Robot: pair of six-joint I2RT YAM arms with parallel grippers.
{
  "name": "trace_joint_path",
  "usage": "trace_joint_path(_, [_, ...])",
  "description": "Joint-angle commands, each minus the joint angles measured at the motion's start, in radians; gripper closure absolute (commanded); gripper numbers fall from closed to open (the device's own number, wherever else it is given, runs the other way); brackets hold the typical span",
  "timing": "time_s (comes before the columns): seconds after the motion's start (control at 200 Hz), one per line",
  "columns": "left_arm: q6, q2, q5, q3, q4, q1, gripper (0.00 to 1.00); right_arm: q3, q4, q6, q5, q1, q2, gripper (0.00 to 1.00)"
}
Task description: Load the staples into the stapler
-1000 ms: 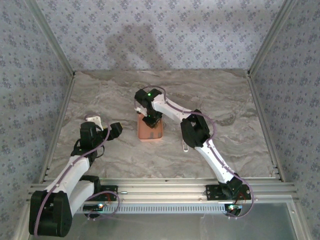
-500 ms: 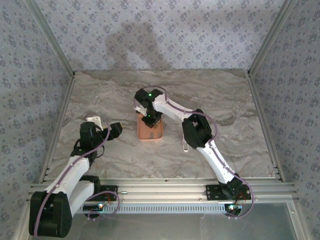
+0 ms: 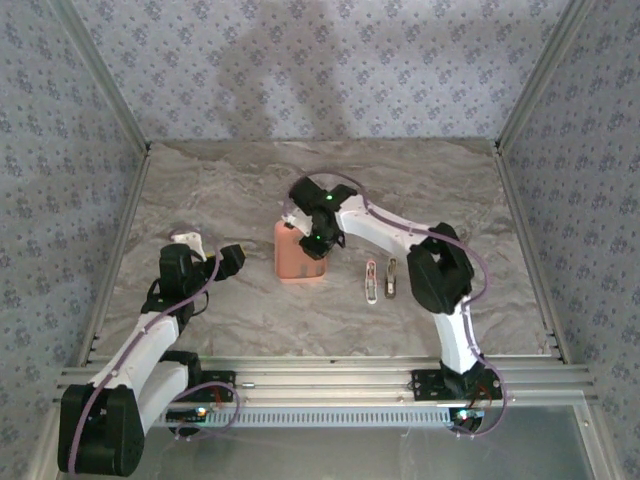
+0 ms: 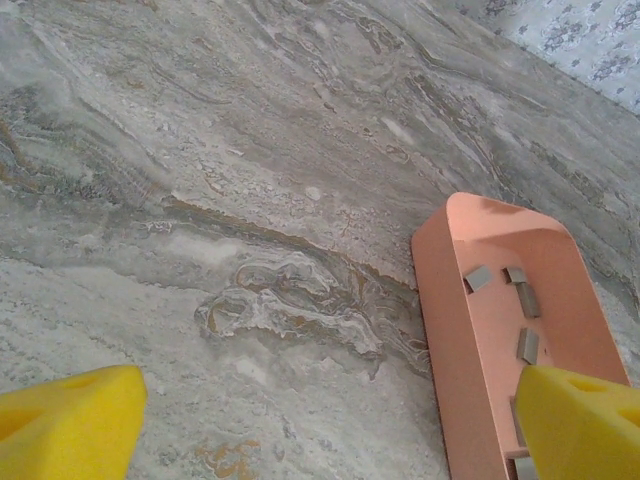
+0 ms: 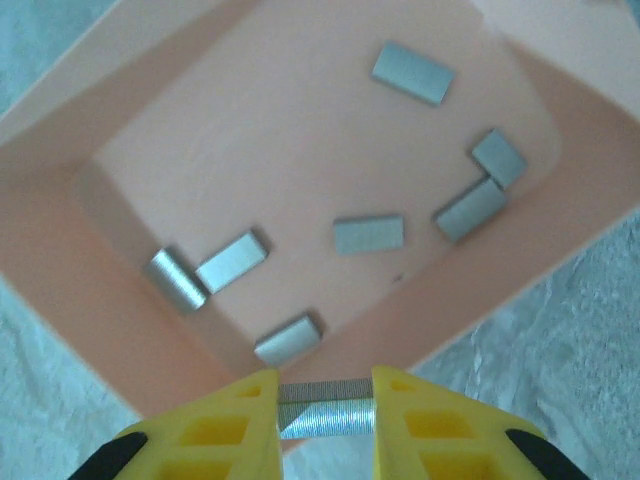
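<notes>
My right gripper (image 5: pixel 325 422) is shut on one grey strip of staples (image 5: pixel 325 410), held crosswise between its yellow fingertips just above the near rim of the salmon-orange tray (image 5: pixel 60 210). Several more staples (image 5: pixel 368 234) lie loose on the tray floor. From above, the right gripper (image 3: pixel 318 243) hangs over the tray's (image 3: pixel 296 268) right side. Two slim staplers lie on the table right of the tray, side by side. My left gripper (image 3: pixel 232 258) stands open left of the tray, nothing between its fingers (image 4: pixel 70 425).
In the left wrist view the tray's wall (image 4: pixel 450 350) rises close to my right-hand finger (image 4: pixel 585 420). Marble tabletop (image 3: pixel 220 200) stretches all round, bounded by patterned walls at the back and sides and by the metal rail (image 3: pixel 320 380) in front.
The right arm has swung its elbow to the right, uncovering the staplers. Its gripper has shifted right and come up from the tray with a staple strip between its fingers. The left arm has stayed still.
</notes>
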Motion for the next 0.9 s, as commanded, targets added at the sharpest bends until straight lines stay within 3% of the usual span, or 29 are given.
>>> trace_joint_path(0.0, [0.002, 0.003, 0.028, -0.014, 0.045, 0.006, 0.05, -0.112, 0.053, -0.046, -0.023, 0.018, -0.117, 0.77])
trace_joint_path(0.24, [-0.012, 0.029, 0.068, -0.012, 0.079, 0.002, 0.05, -0.378, 0.102, -0.005, -0.042, 0.051, -0.291, 0.77])
trace_joint_path(0.465, [0.02, 0.1, 0.187, 0.0, 0.169, -0.035, 0.05, -0.587, 0.158, -0.015, 0.005, 0.131, -0.405, 0.78])
trace_joint_path(0.895, [0.038, 0.143, 0.153, 0.023, 0.194, -0.115, 0.05, -0.643, 0.137, -0.101, 0.042, 0.222, -0.295, 0.77])
